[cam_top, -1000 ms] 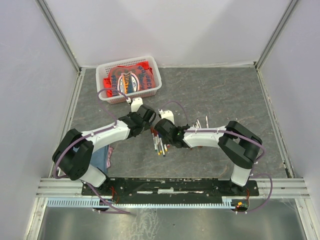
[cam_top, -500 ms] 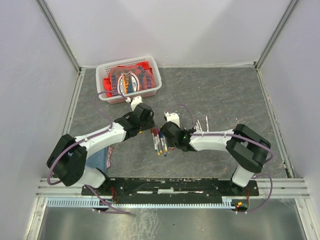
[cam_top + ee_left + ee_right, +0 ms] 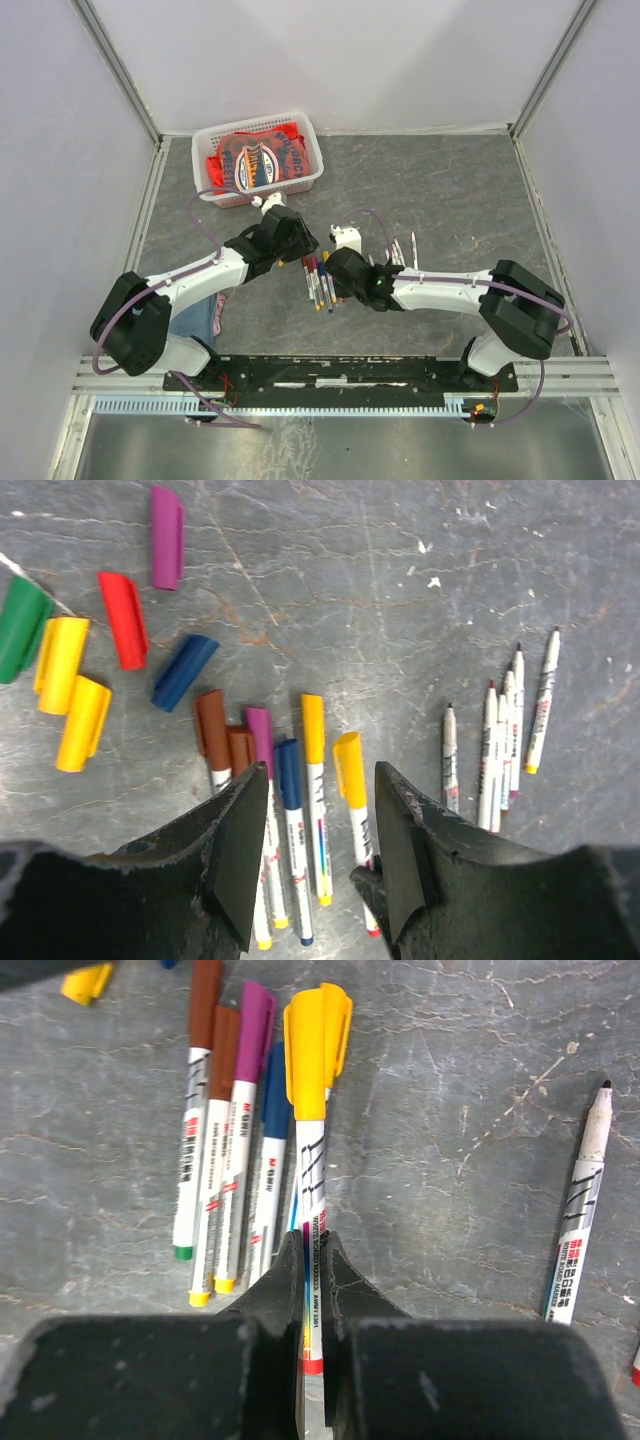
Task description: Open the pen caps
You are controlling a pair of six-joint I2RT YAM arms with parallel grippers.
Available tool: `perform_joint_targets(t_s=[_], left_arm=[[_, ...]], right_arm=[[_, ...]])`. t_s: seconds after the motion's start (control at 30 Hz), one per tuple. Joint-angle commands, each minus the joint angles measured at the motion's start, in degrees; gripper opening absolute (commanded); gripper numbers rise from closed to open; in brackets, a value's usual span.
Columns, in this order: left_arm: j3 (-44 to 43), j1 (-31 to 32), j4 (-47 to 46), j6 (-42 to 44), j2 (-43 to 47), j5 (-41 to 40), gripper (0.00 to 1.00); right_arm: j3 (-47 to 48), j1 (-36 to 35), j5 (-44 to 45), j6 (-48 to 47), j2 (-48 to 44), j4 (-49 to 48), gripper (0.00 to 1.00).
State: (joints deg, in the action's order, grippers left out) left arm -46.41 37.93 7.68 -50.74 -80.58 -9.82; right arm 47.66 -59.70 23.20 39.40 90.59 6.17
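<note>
Gripping the yellow-capped pen (image 3: pixel 312 1175) by its barrel, right jaws are clamped tight, on the desk (image 3: pixel 450 190) toward its near edge. Left jaws stand partly open, empty. Next: close them on the yellow cap (image 3: pixel 349 770), then pull.

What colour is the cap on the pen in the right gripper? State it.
Yellow cap, on the gripped pen; best in right wrist view.

On the grey stone-patterned table (image 3: pixel 450 190), the two white and black arms meet in the middle. The left gripper (image 3: pixel 297 243) and the right gripper (image 3: pixel 338 272) stand on the two sides of a row of thin white pens (image 3: pixel 320 288) with small coloured caps (image 3: pixel 312 263). A few bare white pens (image 3: pixel 402 250) lie just behind the right arm. A white plastic basket (image 3: pixel 312 150) at the far left holds a red printed cloth (image 3: pixel 255 160).
</note>
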Motion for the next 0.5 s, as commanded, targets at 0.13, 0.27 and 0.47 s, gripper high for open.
perform_joint_targets(t_s=[0.13,0.27,0.47], left_arm=[[-0.06,-0.31,-5.61,-4.09,-0.11,6.48,0.54],[0.22,-0.31,-6.32,-4.60,-0.63,7.50,0.54],[2.30,-0.32,-8.93,-6.16,-0.14,8.47,0.54]], right_arm=[[-0.46,-1.87,1.83,0.57,-5.86,-2.37,0.01],[-1.09,-2.18,1.94,0.81,-8.30,-2.47,0.01],[-2.75,-2.41,-0.40,1.98,-11.11,-4.85,0.01]])
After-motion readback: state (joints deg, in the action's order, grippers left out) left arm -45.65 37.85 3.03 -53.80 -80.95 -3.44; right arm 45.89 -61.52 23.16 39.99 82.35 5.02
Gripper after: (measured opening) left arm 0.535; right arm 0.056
